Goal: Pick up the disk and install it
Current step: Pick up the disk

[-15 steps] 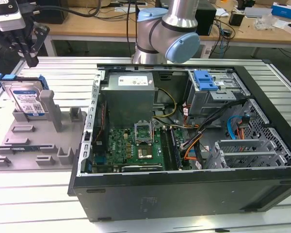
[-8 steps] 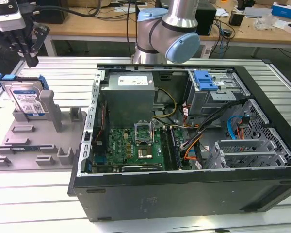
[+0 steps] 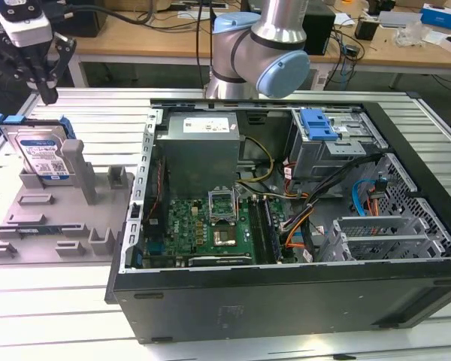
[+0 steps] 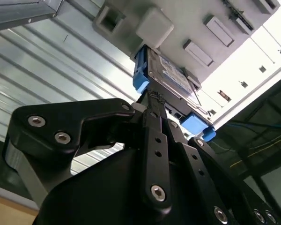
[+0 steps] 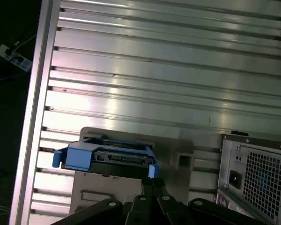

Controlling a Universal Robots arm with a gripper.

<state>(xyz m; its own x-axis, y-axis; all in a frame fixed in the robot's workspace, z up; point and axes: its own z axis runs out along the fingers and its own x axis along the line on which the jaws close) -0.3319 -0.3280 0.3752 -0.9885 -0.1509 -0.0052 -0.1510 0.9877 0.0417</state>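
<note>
The disk is a silver drive with a blue-and-white label in a blue carrier. It stands tilted against a grey upright post on the grey fixture, at the exterior view's left. My gripper hangs just above the disk's upper edge and a little behind it, apart from it. Its black fingers are shut together with nothing between them. In both wrist views the fingertips point at the disk's blue-framed edge: disk beyond gripper, and disk beyond gripper.
An open computer case lies on the slatted metal table, with a drive bay and blue latch at its far side. The arm's base stands behind the case. A cluttered wooden bench runs along the back.
</note>
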